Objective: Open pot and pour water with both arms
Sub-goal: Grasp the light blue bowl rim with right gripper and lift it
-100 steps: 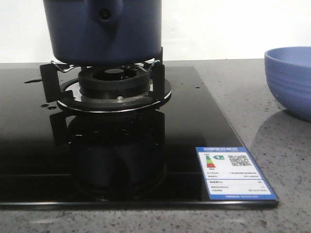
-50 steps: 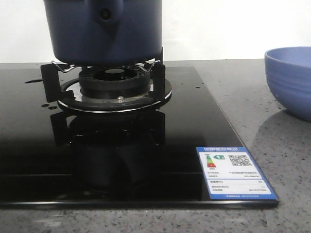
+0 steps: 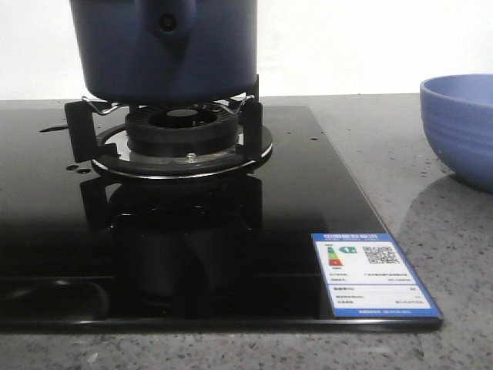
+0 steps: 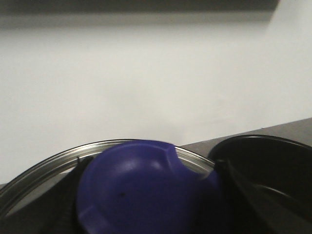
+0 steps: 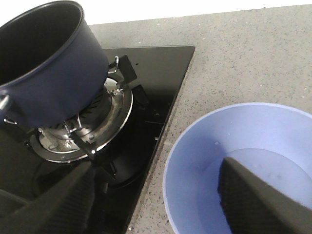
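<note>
Pot (image 3: 166,50) on burner (image 3: 181,135), bowl (image 3: 460,127) at 3 o'clock. Left gripper (image 4: 151,195) clamps lid knob (image 4: 141,190); right gripper (image 5: 156,195) spread wide.

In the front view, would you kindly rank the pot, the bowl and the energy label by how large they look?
1. pot, though cropped at the top.
2. energy label.
3. bowl, cropped at the right edge and close to the label, so this order is unsure.

Pot (image 3: 166,46) dark navy, matte. Bowl (image 5: 243,165) light blue. Cooktop (image 3: 308,193) glossy black. Countertop (image 5: 243,53) grey, speckled. Lid knob (image 4: 141,190) deep blue.
</note>
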Controlling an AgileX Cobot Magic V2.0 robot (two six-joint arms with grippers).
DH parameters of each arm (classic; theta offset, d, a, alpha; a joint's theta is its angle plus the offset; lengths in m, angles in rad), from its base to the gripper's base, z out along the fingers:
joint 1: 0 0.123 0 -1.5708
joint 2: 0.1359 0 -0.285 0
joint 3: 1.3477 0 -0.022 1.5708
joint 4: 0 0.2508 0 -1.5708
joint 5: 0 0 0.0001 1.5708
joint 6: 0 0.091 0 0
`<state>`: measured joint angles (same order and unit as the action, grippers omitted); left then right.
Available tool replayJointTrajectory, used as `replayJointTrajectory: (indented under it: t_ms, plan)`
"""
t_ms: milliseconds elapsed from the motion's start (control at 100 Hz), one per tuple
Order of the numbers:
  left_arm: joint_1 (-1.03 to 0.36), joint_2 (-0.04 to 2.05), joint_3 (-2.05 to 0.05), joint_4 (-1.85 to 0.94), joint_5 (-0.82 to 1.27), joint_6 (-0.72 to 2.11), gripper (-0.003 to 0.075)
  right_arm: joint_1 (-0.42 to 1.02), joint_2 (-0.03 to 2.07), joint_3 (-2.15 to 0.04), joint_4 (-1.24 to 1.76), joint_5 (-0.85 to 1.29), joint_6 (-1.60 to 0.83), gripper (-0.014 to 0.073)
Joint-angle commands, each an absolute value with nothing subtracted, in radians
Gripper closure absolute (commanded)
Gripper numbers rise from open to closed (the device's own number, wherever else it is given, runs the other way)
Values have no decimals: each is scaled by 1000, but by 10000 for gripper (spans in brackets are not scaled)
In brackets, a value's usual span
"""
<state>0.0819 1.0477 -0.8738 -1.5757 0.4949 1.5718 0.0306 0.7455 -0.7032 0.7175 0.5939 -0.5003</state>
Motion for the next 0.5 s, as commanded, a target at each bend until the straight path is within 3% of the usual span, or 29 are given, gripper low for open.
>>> replayJointTrajectory:
  t_ms: [0,210,490]
  plan:
    - [86,995,-879,-1676,448,1574,423,31,749,-748,758,532,-507,113]
    - [86,993,-871,-1700,454,1574,423,-21,800,-865,717,569,-388,113]
    - [33,993,-871,-1715,427,1654,423,-88,994,-1129,54,901,136,116]
